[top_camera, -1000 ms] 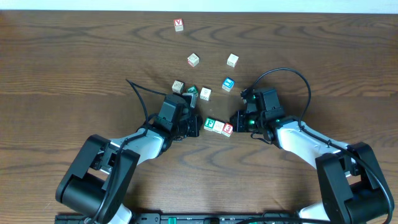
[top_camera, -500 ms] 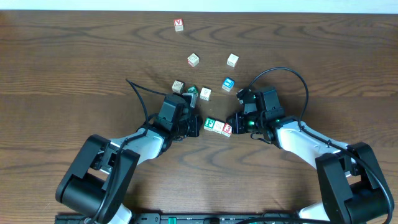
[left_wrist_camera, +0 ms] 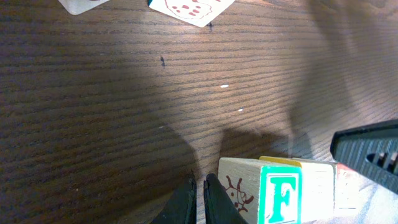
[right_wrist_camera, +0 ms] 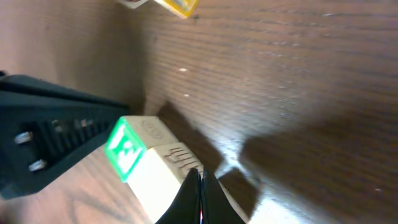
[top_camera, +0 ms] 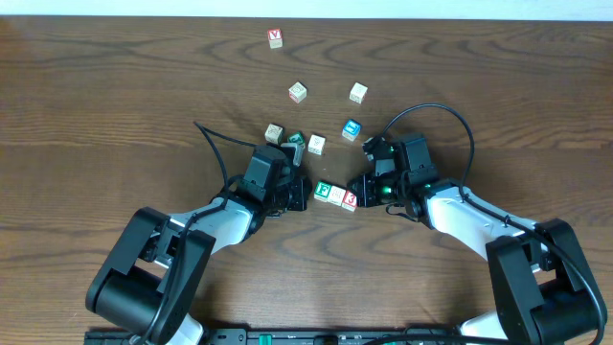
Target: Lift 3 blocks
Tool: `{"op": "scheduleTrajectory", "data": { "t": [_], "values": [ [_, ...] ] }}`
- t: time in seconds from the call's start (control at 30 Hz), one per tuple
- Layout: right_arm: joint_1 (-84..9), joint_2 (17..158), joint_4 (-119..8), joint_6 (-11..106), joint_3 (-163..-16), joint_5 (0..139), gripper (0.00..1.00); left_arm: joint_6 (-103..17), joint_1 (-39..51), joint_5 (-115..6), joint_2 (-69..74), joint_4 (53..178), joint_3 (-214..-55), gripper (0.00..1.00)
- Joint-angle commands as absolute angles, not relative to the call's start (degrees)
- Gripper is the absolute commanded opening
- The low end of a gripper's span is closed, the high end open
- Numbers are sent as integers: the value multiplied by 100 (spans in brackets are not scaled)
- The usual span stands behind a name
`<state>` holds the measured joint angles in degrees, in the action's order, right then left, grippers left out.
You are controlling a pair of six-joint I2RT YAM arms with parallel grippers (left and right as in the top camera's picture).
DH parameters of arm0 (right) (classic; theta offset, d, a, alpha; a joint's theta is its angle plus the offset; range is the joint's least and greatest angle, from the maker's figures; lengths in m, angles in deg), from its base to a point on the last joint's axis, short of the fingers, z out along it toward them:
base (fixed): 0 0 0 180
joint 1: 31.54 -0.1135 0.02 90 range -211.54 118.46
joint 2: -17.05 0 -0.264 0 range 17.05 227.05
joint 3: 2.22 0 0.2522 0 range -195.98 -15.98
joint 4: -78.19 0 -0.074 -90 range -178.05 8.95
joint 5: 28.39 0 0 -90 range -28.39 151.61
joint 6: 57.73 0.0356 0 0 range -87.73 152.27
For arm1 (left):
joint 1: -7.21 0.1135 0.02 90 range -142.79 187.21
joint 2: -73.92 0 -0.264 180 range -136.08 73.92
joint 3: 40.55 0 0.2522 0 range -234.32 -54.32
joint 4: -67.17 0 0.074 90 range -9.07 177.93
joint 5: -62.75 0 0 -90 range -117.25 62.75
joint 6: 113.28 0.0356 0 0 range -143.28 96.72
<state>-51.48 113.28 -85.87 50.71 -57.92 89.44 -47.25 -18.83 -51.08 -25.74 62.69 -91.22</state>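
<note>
Almost nothing moved: your right fingers (right_wrist_camera: 191, 190) edged inward. They and the left fingers (left_wrist_camera: 181, 204) are closed tight, the blocks (top_camera: 336, 195) lying on the table between them. Lift not evident yet.

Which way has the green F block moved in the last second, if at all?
No. Seen from overhead, the green F block keeps the same place below and left of the blue-faced cube, which lies loose on the table.
</note>
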Motion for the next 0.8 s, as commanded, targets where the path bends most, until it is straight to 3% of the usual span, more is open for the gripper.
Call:
{"op": "scheduleTrajectory", "data": {
  "t": [0.0, 0.3, 0.5, 0.77],
  "values": [
    [-5035, 11371, -8480, 5453, -5759, 8122, 1, -4709, -1888, -5124, -2639, 6271, -9207, 8],
    [-4386, 11371, -7571, 6376, -5759, 7860, 1, -4412, -1888, -5462, -2639, 6369, -9207, 8],
    [-4519, 11371, -6834, 6341, -5759, 8448, 1, -4318, -1885, -5554, -2639, 6334, -9207, 8],
    [-4797, 11371, -6793, 6304, -5759, 8761, 1, -4320, -1885, -5554, -2639, 6299, -9207, 8]
  ]
}}
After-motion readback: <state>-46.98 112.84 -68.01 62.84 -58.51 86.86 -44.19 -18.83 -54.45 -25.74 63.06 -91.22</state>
